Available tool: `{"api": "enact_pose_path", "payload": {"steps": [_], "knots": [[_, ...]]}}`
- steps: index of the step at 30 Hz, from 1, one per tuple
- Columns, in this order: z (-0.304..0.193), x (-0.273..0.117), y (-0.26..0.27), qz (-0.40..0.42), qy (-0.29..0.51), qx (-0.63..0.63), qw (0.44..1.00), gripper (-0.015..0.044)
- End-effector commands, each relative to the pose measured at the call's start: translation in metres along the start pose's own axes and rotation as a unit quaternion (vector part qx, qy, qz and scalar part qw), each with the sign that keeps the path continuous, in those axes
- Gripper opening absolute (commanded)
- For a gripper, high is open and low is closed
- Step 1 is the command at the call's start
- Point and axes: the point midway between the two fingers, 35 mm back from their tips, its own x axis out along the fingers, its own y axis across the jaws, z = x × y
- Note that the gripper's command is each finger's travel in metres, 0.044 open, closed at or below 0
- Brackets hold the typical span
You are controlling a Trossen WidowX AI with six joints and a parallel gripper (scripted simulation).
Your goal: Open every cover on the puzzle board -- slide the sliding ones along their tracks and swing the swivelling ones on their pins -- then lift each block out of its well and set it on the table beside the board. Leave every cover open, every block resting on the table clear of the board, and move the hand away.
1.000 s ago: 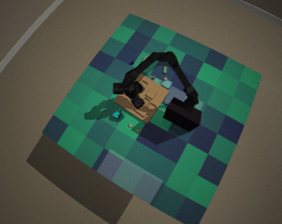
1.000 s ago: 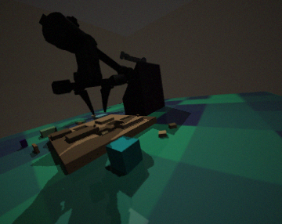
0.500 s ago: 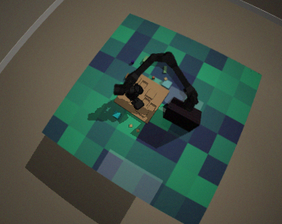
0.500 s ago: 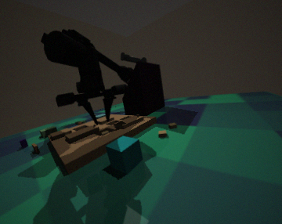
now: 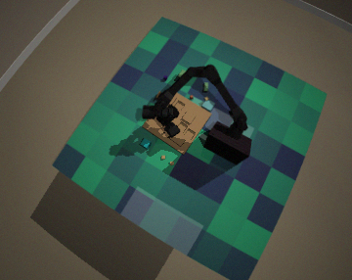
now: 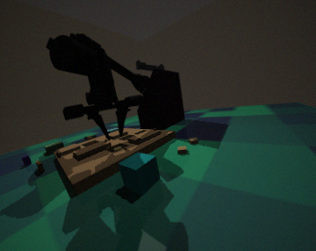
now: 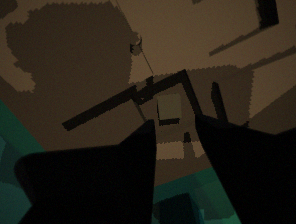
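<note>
One block [image 7: 169, 106] ahead of end effector's [image 6: 115, 137] [image 7: 175, 122] fingertips.

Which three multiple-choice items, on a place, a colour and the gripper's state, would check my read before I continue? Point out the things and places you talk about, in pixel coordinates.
1. Where is the teal cube [image 5: 145, 143] [image 6: 140, 172] [image 7: 178, 210]?
A) on the puzzle board [image 5: 193, 112] [image 6: 81, 179] [image 7: 200, 30]
B) between the fingertips
C) on the table, beside the board

2. What colour is the small cube [image 5: 164, 78] [image 6: 26, 161] farthest left in the exterior view?
A) purple
B) white
C) yellow

3. The gripper [image 5: 165, 120] [image 6: 115, 137] [image 7: 174, 123] is:
A) shut, empty
B) open
C) clamping a cover

C: table shows around its base.
A: its faces look dark purple.
B: fingertips stand apart, nothing gripped.
</note>
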Motion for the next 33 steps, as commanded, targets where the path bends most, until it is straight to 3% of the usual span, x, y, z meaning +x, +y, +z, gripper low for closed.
{"api": "enact_pose_path", "payload": {"steps": [1, 33], "knots": [[0.000, 0.000, 0.000, 0.002, -0.001, -0.002, 1.000, 0.0144], [0.001, 0.022, 0.001, 0.002, -0.002, -0.003, 1.000, 0.0144]]}}
